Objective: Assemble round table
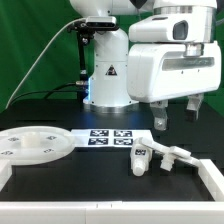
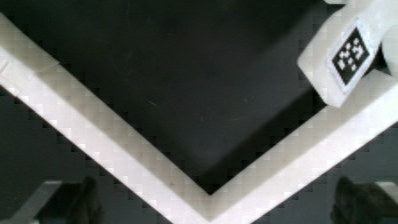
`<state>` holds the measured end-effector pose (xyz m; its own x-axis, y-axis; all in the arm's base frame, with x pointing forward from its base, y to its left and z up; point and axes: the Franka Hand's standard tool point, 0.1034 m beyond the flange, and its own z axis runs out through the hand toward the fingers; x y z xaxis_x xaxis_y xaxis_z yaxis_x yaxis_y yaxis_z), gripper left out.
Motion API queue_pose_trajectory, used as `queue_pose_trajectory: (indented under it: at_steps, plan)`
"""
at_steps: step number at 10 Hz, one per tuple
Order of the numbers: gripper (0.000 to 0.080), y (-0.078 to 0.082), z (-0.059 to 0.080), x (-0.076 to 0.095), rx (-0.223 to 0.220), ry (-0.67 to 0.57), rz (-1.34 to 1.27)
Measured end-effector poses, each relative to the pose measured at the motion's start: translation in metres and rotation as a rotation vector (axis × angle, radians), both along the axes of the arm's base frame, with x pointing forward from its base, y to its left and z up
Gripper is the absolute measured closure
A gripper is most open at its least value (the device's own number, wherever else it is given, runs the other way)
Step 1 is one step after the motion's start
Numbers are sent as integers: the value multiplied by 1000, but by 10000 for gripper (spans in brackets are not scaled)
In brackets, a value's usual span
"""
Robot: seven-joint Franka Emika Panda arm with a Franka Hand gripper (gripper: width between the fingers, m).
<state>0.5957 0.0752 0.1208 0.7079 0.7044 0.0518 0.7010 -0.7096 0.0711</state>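
Observation:
The wide round disc (image 1: 35,146) lies flat on the black table at the exterior view's left. The short cylindrical leg (image 1: 141,160) lies on its side near the front, a tag on it. Just to its right sits the small lobed foot (image 1: 173,157). My gripper (image 1: 178,113) hangs well above the table over the right part, open, nothing between its fingers (image 1: 160,119). In the wrist view the gripper (image 2: 214,200) is open too, its dark fingertips (image 2: 63,200) far apart. A white tagged part (image 2: 347,55) shows at that view's edge; which part it is I cannot tell.
The marker board (image 1: 110,137) lies on the table between the disc and the robot base (image 1: 107,75). A low white frame wall (image 1: 205,178) borders the table at the front and right; its corner (image 2: 196,150) fills the wrist view as a V.

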Motion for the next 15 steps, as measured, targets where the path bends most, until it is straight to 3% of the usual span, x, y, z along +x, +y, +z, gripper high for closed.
queue_pose_trajectory:
  at_steps: [4,7,8,9,10,13,15]
  plan:
    - [150,0,-1,-1,2,-6,5]
    - [150,14,-11,-23,33,-68,-14]
    - [150,6,-15,-28,34,-74,5]
    - [150,-11,-13,-21,28,-74,82]
    - [150,-14,-12,-19,32,-77,64]
    - [150,-11,-19,-29,48,-94,10]
    - [150,9,-37,-45,79,-95,-104]
